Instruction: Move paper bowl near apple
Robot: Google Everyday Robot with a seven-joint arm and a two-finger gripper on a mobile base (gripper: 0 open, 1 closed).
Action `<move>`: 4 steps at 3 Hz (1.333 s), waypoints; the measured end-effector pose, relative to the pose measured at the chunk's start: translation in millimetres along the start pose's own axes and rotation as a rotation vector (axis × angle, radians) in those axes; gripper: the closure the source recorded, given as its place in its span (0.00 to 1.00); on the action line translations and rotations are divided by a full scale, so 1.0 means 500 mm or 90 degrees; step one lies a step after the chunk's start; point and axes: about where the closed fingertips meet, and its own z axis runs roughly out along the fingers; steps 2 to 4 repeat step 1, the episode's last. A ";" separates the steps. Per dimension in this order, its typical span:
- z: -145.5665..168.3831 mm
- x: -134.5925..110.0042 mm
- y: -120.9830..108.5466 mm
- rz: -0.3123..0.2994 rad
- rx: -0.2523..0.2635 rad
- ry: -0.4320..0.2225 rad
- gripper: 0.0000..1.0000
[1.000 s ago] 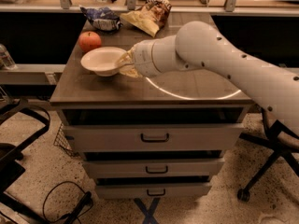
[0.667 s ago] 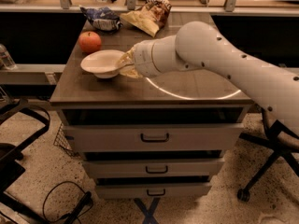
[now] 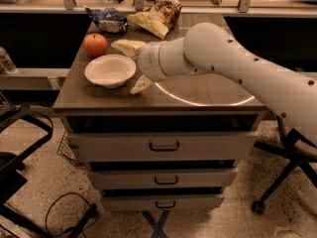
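Note:
The off-white paper bowl (image 3: pixel 110 70) sits upright on the left part of the wooden cabinet top (image 3: pixel 208 90). The orange-red apple (image 3: pixel 95 44) stands just behind it to the left, a small gap apart. My gripper (image 3: pixel 134 66) is just right of the bowl, open and empty. One finger (image 3: pixel 129 47) points behind the bowl's rim and the other (image 3: pixel 141 85) lies in front of it. My white arm comes in from the right.
A blue-and-white snack bag (image 3: pixel 106 20) and a tan snack bag (image 3: pixel 156 16) lie at the back of the top. Drawers (image 3: pixel 163 145) are below. A water bottle (image 3: pixel 5 61) stands on a ledge at left. Chair bases stand at both sides (image 3: pixel 277 182).
My gripper was shut on the bowl's right rim; now its fingers have spread and let the bowl go. The bowl stays beside the apple.

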 end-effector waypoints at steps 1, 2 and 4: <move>0.000 0.000 0.000 0.000 0.000 0.000 0.00; 0.000 0.000 0.000 0.000 0.000 0.000 0.00; 0.000 0.000 0.000 0.000 0.000 0.000 0.00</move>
